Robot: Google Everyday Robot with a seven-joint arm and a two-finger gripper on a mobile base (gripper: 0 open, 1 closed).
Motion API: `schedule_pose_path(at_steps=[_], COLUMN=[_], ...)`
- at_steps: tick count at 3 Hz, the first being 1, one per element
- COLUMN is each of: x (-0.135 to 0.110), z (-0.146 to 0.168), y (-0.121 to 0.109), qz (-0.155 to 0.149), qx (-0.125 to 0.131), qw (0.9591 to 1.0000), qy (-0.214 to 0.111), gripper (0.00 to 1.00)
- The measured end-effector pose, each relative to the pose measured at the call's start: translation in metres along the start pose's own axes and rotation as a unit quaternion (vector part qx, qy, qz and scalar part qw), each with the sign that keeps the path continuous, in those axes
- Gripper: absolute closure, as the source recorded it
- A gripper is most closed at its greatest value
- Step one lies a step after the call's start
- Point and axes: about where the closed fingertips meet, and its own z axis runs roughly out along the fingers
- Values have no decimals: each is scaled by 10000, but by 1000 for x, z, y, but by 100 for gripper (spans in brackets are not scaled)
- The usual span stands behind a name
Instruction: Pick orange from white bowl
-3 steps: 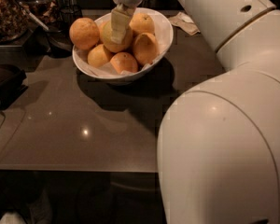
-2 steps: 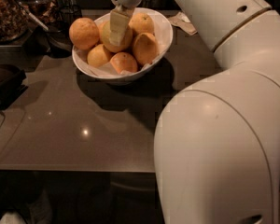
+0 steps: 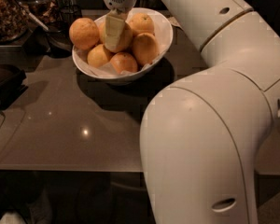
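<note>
Camera view. Grey-brown glossy tabletop [image 3: 60, 129], small light glints on it. Wide shallow white ceramic bowl [image 3: 164, 29] stands at the far middle, rim slanted, six round citrus fruits inside. Large pale dull-skinned orange [image 3: 128, 37] sits in the middle of the bowl, touching its neighbours. Deeper-coloured round fruit [image 3: 84, 33] rides high against the left rim. Pale cream tool [image 3: 114, 45] reaches straight down from a white wrist above the bowl; its tip lies across the front of the pale orange, seemingly touching it. Cannot tell whether the tool is apart, together or clamped on the fruit. Bulky white robot arm [image 3: 210, 125] fills the right half, elbow nearest the camera. Dark container of brown bits [image 3: 7, 8] far left, well apart from the bowl.
</note>
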Motion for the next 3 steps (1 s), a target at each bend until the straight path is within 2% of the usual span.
schedule_pose_path(at_steps=[1,2,3], x=[0,0,0], z=[10,10,10], y=[-1,-1,-1], qz=[-19,-19,-19], qx=[-69,-69,-69], qw=[9999,9999,9999], qy=[71,71,71], gripper=[32,51,74])
